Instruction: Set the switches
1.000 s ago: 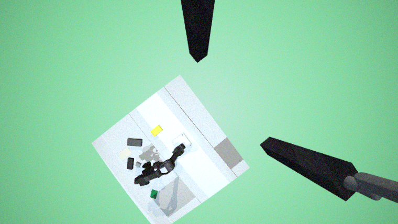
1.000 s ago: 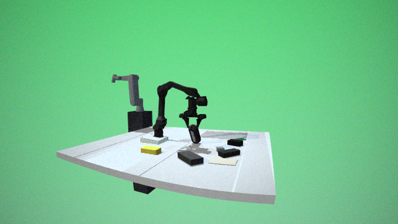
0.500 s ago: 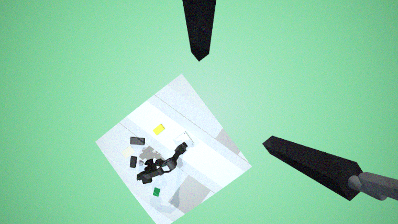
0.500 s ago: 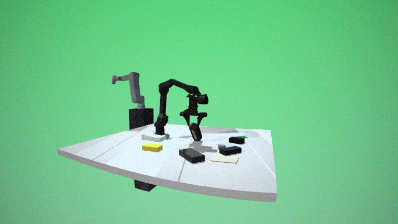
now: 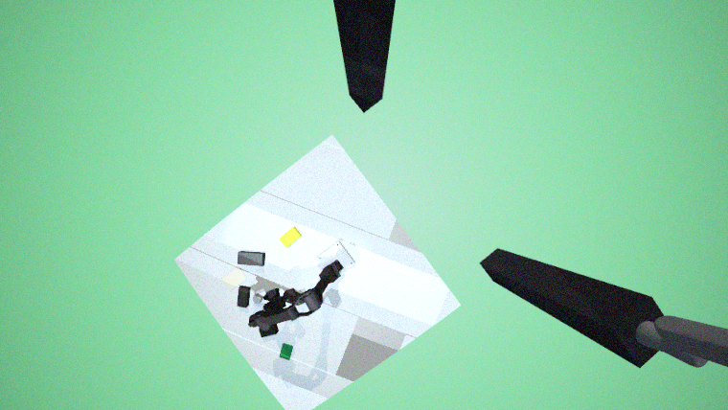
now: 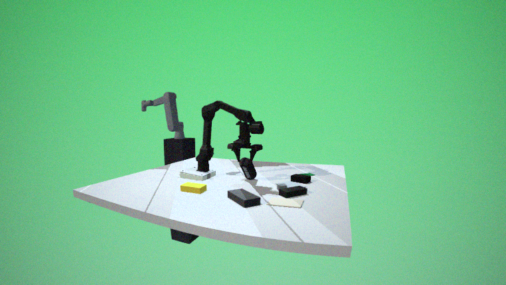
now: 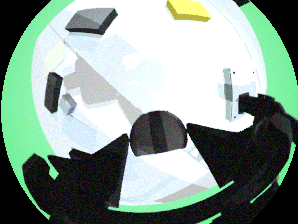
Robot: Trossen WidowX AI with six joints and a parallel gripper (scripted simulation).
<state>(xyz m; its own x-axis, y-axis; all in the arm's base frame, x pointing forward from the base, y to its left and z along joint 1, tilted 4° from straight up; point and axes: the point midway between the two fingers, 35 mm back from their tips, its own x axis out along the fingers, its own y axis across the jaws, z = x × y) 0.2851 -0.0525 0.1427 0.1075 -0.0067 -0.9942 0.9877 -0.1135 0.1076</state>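
Two fingers of the pincer [image 5: 274,301] [image 6: 245,161] [image 7: 158,132] stand widely apart, gripping the dark grey controller unit [image 6: 248,168] [image 7: 145,136] between their tips, directly below the wrist. Its long axis is steeply tilted, lower end near the surface [image 5: 336,168] [image 6: 124,191] [image 7: 200,55]; I cannot tell whether they touch. Laying it flat probably means rotating that axis towards horizontal

Glare washes the middle of the bench [image 5: 356,188] [image 6: 141,191] [image 7: 185,60] nearly white, beside soft grey shadows. Grain speckles every view, and the wrist view bends strongly toward its black corners
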